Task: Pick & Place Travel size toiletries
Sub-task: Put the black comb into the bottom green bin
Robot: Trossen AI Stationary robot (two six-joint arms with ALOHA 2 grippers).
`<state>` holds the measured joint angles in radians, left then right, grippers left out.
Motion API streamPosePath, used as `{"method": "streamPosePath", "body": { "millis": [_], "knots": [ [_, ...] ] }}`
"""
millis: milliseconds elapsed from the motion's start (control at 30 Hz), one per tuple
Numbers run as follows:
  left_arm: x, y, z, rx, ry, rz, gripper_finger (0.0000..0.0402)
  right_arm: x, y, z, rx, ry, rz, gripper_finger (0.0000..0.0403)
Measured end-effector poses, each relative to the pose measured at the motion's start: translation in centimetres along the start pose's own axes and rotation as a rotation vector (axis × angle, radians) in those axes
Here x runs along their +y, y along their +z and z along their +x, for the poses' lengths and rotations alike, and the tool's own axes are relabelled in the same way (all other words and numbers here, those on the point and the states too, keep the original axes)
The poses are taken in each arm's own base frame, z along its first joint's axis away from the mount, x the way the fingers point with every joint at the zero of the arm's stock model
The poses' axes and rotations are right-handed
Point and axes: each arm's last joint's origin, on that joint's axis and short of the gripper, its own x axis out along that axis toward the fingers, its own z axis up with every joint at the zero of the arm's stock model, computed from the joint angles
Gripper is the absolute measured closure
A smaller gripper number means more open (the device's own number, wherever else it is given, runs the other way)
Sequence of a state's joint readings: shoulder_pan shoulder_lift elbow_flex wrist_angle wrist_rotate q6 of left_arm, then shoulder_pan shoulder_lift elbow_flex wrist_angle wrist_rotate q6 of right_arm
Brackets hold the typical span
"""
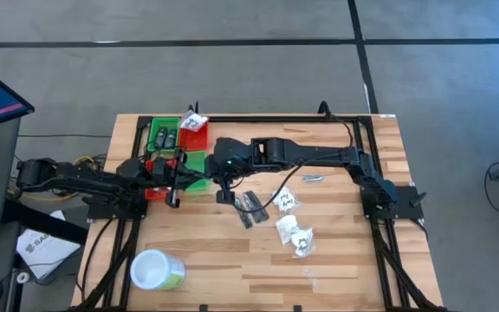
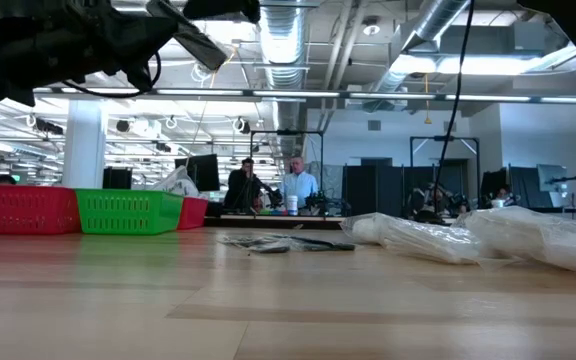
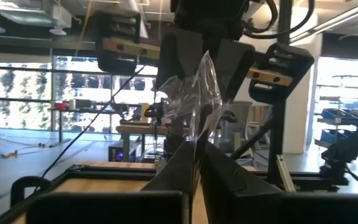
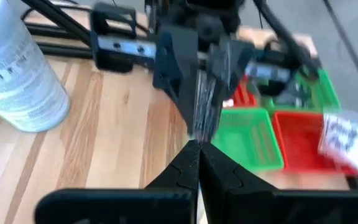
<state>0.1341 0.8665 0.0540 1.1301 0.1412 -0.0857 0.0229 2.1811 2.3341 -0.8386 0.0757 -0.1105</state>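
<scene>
Just beside the small green mesh bin, both tools, left tool and right tool, pinched one clear crinkly plastic packet; opposed pulling could tear it.

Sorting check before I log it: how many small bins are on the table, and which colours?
4 visible: a green bin and a red bin along the far edge, another green bin and a red bin nearer, both partly under the arms. More may be hidden.

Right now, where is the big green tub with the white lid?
In the high view the green tub lies near the table's front-left corner, on the left arm's side, well apart from the red and green bins.
</scene>
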Motion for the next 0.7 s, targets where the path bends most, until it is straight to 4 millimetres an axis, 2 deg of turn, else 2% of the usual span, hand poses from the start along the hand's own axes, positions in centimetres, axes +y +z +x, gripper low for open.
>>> {"method": "streamPosePath", "body": {
  "millis": [333, 600, 700],
  "knots": [
    [0.4, -1.9, -1.1, 0.108, 0.148, -0.13, 0.04, -3.3, -3.2, -0.2, 0.291, -0.11, 0.141, 0.0403],
    [1.0, -3.1, -1.5, 0.208, 0.361, -0.157, 0.04, -2.1, -3.8, -0.4, 0.367, -0.102, 0.149, 0.0403],
    [1.1, -3.2, -1.5, 0.201, 0.41, -0.176, 0.04, -1.2, -5.0, 1.0, 0.401, -0.093, 0.145, 0.0403]
  ]
}}
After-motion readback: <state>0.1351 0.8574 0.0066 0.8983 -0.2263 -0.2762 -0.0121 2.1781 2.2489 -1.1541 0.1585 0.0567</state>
